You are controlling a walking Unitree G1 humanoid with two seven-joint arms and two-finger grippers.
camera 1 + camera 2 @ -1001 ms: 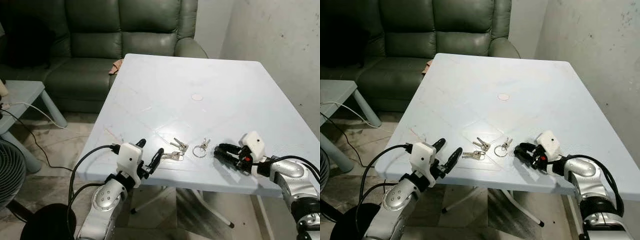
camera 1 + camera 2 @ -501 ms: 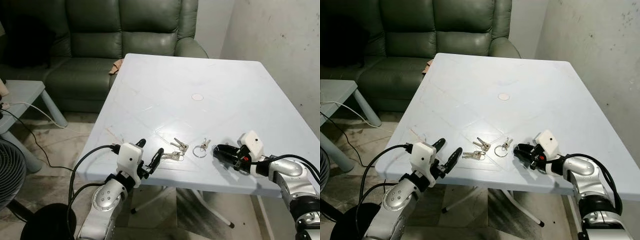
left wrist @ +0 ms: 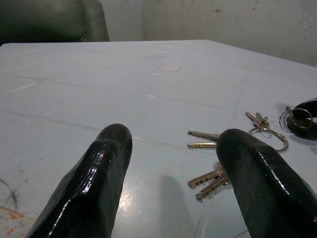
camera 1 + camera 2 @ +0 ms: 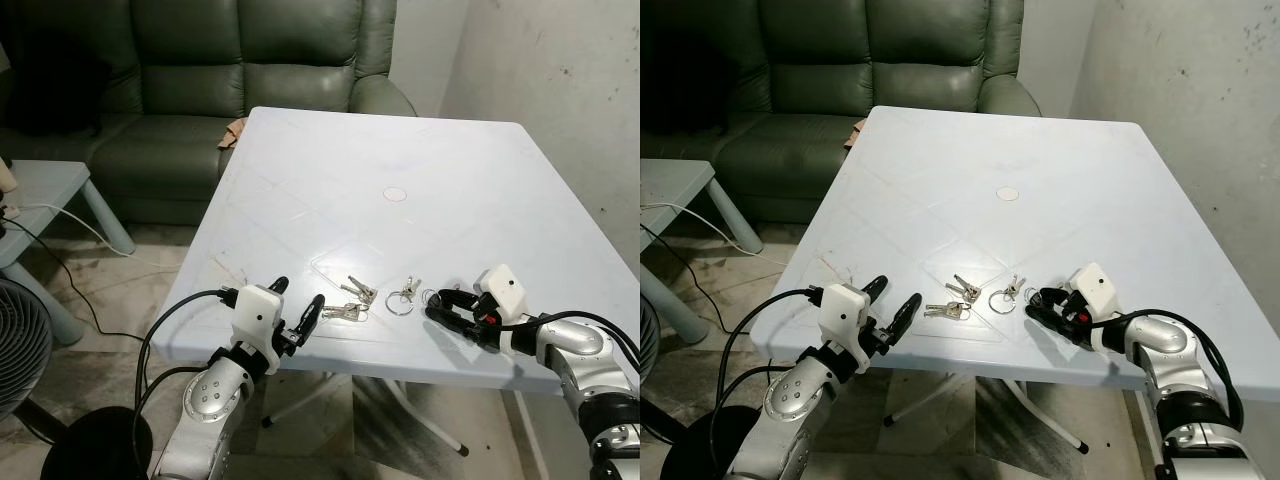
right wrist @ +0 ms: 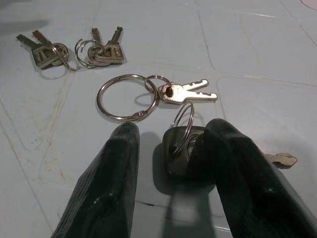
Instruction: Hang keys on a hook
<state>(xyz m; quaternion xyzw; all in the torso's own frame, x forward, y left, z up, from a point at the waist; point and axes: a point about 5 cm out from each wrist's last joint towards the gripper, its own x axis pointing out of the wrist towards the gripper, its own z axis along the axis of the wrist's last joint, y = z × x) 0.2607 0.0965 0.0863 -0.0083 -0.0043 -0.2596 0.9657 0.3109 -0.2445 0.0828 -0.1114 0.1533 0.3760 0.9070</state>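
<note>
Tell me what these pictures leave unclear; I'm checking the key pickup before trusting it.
- Dark-headed key: right wrist view, its blade runs behind the right gripper's finger; grip cannot be confirmed.
- Key bunches: head views, too small to count keys.
- Nearest keys: left wrist view, partly covered by the left gripper's finger.
- Sofa: cut off by the top and left edges.

The table (image 4: 420, 160) is viewed from above its near edge by both eyes, while its keys (image 5: 185, 91) are seen close-up, low, by both wrists.
</note>
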